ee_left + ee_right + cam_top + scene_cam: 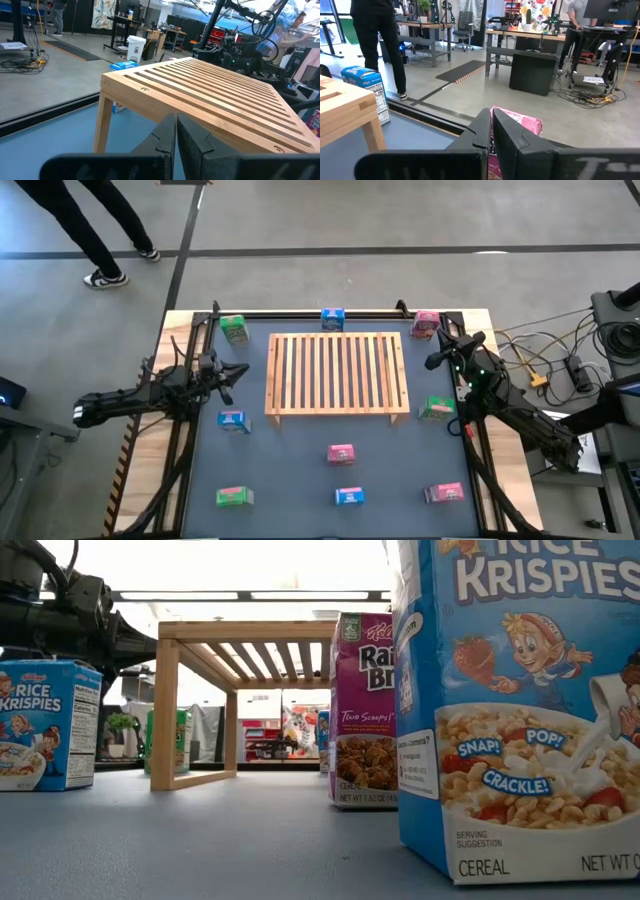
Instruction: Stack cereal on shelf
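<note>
Left gripper (235, 370) clenched empty, just off the shelf's (337, 375) left edge; right gripper (437, 358) also clenched on nothing, near the shelf's right side by the pink box (424, 324) at the far right corner. Shelf sits mid-table, bare. Boxes look light, stiff, thin cardboard that crushes easily; grip across the narrow sides, gently. Count: three blue, three green, three pink, scattered round the shelf; one shelf.
</note>
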Available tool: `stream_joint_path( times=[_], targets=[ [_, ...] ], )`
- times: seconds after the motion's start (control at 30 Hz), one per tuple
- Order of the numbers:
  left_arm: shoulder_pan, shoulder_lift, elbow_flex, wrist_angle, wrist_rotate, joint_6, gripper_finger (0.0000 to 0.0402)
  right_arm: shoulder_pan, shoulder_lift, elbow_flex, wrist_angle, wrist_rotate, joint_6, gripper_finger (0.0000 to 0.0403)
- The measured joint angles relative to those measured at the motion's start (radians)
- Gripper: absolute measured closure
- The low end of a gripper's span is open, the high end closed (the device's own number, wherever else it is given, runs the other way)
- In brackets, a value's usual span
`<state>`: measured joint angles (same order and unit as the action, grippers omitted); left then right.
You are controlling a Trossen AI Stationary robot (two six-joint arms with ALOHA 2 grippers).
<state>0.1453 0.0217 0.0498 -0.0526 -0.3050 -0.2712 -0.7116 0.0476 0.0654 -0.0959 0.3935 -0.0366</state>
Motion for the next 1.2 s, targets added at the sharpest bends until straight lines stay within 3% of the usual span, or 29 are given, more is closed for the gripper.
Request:
stream_joint_path(
  times=[0.83, 1.2],
  targets=[
    [0.0, 0.0, 0.0, 0.0, 0.0, 0.0, 0.0402, 0.0, 0.0, 0.0, 0.001, 0.0, 0.004, 0.0394],
    [0.0, 0.0, 0.0, 0.0, 0.0, 0.0, 0.0402, 0.0, 0.0, 0.0, 0.181, 0.0, 0.22, 0.0394]
  ],
)
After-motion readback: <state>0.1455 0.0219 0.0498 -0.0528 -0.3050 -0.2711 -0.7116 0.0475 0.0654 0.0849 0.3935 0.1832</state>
